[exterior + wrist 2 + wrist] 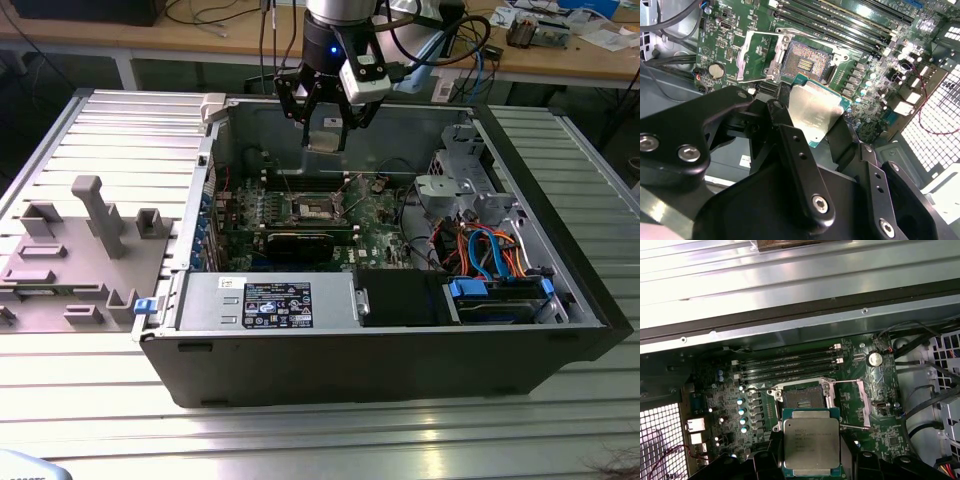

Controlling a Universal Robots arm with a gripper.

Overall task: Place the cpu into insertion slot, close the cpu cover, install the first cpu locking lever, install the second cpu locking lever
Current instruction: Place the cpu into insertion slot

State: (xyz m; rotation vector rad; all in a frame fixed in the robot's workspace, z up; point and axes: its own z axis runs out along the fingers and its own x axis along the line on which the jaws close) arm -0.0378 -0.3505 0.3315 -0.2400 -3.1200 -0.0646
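Claw (325, 135) closed on the cpu (326, 139): its black fingers (782, 125) press two opposite edges of the chip, spread no wider than the chip itself, and nothing else touches it. In the exterior view the claw hangs inside the open computer case (400, 370), well above the insertion slot (312, 207), with the cpu a small pale square between the tips. The slot lies bare on the green board, its contact field uncovered. The cpu cover (863, 405) is folded open and stands tilted up beside the slot. Thin wire levers around the slot are hard to trace. In the exterior view the cover cannot be told from the board around the slot. The first wrist view shows the chip's silver top square-on, with the long memory slots (790, 365) on the far side of the slot from it and the ribbed bench (790, 285) past the case wall; the fingers there are mostly cut off. In the second wrist view the claw's linkage hides much of the board near the slot, and glare whitens the chip's top.
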